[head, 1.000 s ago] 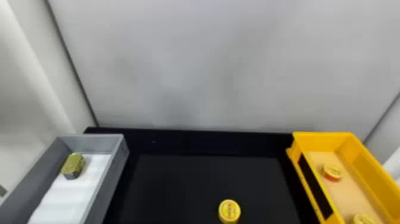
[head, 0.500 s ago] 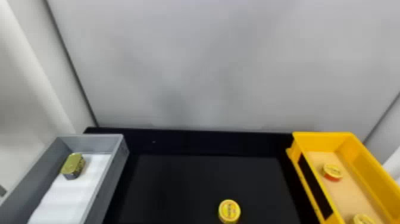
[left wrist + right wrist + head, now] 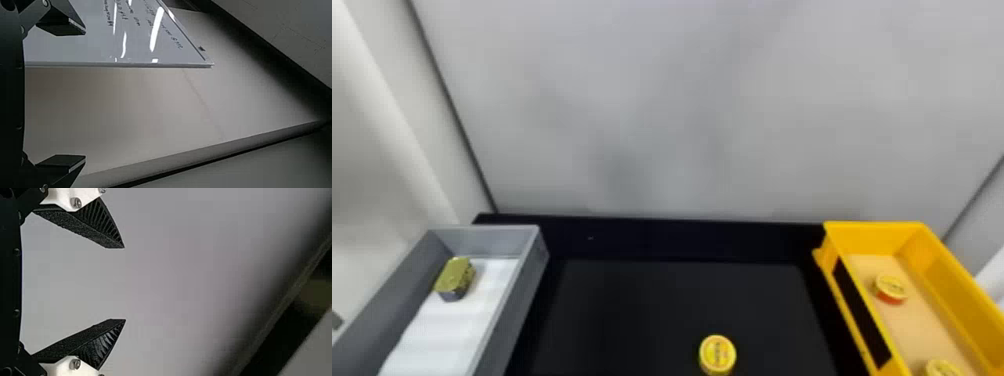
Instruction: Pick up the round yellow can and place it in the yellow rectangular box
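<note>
Black worktop (image 3: pixel 677 300), yellow box (image 3: pixel 872 229), one round yellow can (image 3: pixel 717 354) outside it

Pale wall (image 3: pixel 677 110) beyond the yellow box. Worktop runs left from the box. Grey box (image 3: pixel 487 240) well to its left, across the worktop, white lining (image 3: pixel 437 335) inside.

Left pincer (image 3: pixel 84 96), left wrist view: spread wide. Right pincer (image 3: pixel 124 284), right wrist view: also wide, tips well apart. Position of either against the yellow box: cannot tell.

Gold-topped tin (image 3: pixel 454 277) in the grey box, far left of the yellow one. Task can: on worktop, left of the yellow box, apart from it, lid up. Inside the yellow box, a red-sided can (image 3: pixel 890 288) and a yellow-topped can (image 3: pixel 943 369).
</note>
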`<state>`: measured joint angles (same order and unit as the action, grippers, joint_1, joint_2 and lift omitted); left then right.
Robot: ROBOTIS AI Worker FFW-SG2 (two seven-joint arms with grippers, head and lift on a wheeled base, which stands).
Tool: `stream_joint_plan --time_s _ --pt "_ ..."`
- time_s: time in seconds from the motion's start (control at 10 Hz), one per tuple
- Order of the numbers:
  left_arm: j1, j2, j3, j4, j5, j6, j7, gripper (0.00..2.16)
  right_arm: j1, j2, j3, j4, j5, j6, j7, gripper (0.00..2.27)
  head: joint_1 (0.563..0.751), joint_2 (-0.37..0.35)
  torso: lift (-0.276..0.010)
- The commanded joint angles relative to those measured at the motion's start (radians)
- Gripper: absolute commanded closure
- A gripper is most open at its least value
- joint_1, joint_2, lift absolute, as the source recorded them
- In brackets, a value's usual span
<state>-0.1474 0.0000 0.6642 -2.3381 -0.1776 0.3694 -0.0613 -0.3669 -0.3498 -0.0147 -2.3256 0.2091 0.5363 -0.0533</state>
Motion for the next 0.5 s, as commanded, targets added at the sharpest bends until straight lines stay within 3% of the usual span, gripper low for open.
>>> stream_joint_plan --time_s 0.0,0.2,0.4 --pt "0.002 -0.003 -0.010 0.008 -0.002 0.002 0.000 0.13 0.003 0.063 0.101 0.086 -0.005 0.032 0.070 0.13 0.629 0.012 -0.055" --pt "0.000 -0.003 -0.017 0.017 -0.005 0.002 0.000 0.13 0.033 0.127 0.096 0.149 0.015 -0.011 0.148 0.13 0.629 0.012 -0.055" --pt "0.002 -0.003 -0.017 0.023 -0.005 0.002 0.000 0.13 0.045 0.120 0.087 0.181 0.075 -0.033 0.225 0.13 0.629 0.012 -0.055"
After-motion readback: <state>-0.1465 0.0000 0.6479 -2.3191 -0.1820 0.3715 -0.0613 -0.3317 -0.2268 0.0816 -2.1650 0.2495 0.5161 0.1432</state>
